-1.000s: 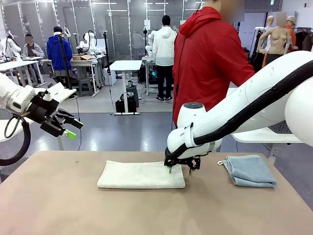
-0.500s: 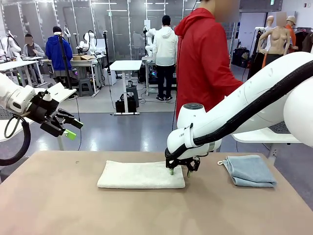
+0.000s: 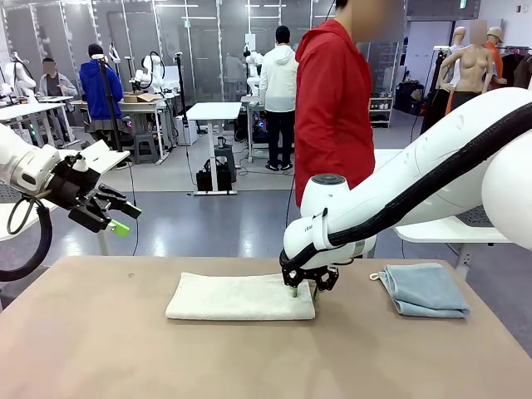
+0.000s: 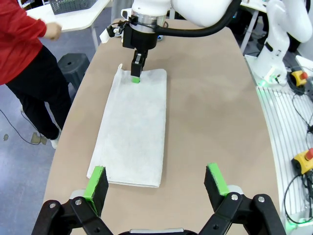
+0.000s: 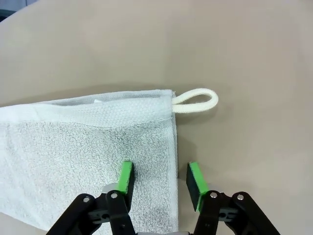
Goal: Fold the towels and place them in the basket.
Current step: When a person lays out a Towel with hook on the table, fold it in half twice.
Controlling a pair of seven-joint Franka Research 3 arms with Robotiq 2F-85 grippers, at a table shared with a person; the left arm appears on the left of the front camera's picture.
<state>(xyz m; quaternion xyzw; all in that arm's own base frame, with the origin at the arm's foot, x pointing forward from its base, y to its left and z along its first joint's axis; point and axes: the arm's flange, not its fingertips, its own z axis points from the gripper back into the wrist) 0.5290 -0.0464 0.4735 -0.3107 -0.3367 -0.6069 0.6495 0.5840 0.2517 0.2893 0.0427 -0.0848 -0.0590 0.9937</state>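
**Right gripper straddling the cream towel's edge, left gripper idle and wide**

You've got the tan table (image 3: 100,349) carrying everything. Largest piece on it is the cream-white towel (image 3: 239,297), folded into a long flat strip, lying mid-table toward the far edge. In the left wrist view the same towel (image 4: 134,125) runs lengthwise away from the camera, nearer the table's far-side edge where the person in red (image 3: 332,100) stands.

The pale blue-grey towel (image 3: 424,288) sits folded near the table's right edge, well apart from the cream one, with its small corner loop pointing back toward the middle.

Your right gripper (image 3: 304,290) is down at the cream towel's right-hand end, by the far corner. In the right wrist view the right gripper (image 5: 159,178) has one green pad over the terry and the other over bare table just off the towel's edge, so the edge runs between the fingers (jaws partway apart, not clamped on the cloth yet). The white corner loop (image 5: 196,102) lies flat on the table just beyond that corner.

Your left gripper (image 3: 112,218) hangs in the air off the table's left edge, touching nothing; in the left wrist view its jaws stand wide apart, left gripper (image 4: 156,183) empty.
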